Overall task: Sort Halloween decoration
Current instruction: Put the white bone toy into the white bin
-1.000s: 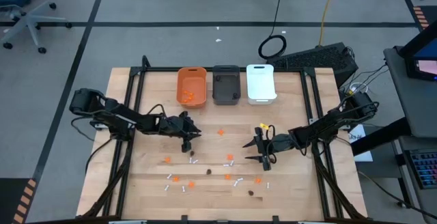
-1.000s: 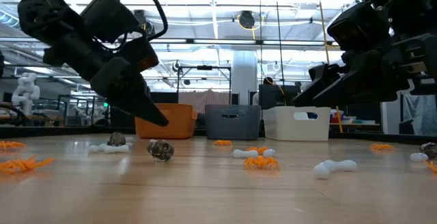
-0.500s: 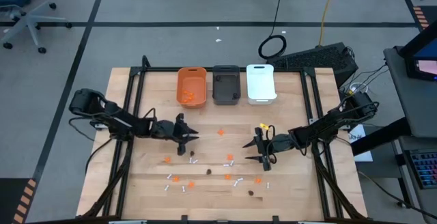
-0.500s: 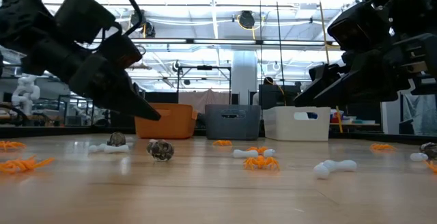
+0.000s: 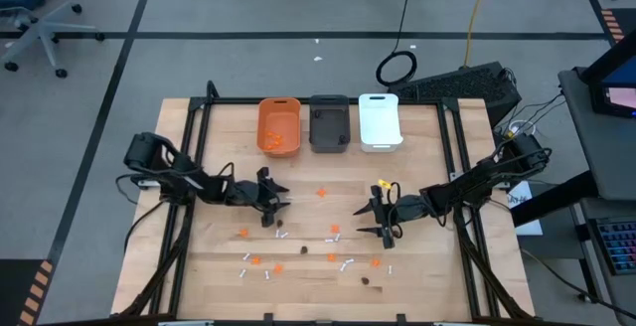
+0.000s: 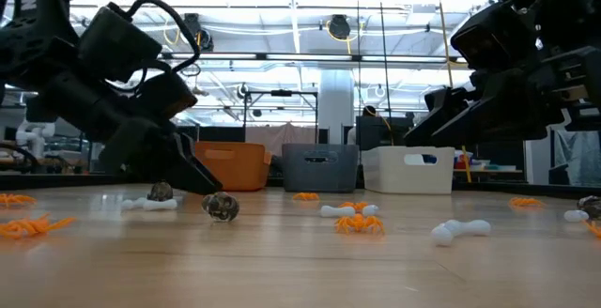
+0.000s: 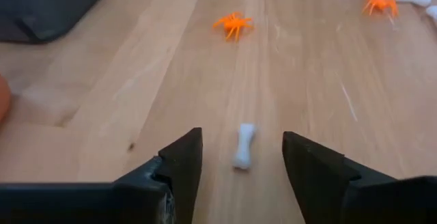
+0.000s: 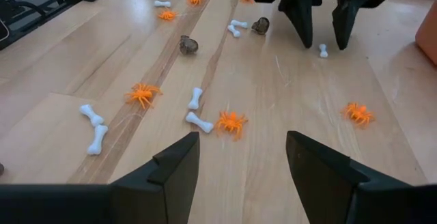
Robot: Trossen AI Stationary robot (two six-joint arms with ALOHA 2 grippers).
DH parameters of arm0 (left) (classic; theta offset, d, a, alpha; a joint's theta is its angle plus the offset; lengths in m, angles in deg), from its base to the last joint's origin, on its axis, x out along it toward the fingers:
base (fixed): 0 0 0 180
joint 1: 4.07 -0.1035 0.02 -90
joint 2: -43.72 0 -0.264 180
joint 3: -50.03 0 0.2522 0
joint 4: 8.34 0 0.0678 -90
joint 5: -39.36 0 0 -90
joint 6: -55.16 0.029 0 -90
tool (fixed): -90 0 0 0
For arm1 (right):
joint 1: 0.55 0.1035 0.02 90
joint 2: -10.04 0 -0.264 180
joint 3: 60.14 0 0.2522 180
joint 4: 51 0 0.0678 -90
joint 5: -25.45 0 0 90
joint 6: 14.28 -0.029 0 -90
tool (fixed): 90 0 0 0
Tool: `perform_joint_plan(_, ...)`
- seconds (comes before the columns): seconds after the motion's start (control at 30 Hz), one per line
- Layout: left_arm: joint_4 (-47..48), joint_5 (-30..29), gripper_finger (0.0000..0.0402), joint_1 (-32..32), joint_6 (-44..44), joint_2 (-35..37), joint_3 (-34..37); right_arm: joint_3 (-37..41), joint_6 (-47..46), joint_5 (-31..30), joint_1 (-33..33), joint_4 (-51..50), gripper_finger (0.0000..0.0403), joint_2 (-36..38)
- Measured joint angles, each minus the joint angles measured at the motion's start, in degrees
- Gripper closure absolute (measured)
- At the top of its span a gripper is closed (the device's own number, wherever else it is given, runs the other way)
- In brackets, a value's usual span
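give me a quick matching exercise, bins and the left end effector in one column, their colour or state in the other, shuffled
Things:
1. leftmost bin
2. middle bin
3. rightmost bin
4. left end effector

Colour or state:
A. white
B. open, fingers on either side of a white bone
C. orange
D. dark grey

Pairs: 1-C, 2-D, 3-A, 4-B

Bone [image 7: 244, 145] between left end effector [image 7: 242, 157] fingers
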Motion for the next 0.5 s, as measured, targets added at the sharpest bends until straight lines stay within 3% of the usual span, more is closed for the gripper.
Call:
perform_joint_plan(0.2, -2.1, 1.5, 0.0236, 0.0, 0.4, -4.4, -1.6, 0.0, 0.0, 0.0, 0.0, 0.0, 0.0200, 0.0)
perform_joint_plan(0.5, -3.7, 2.1, 0.0334, 0.1, 1.3, -10.1, -2.9, 0.0, 0.1, -0.1, 0.0, 0.0, 0.0200, 0.0)
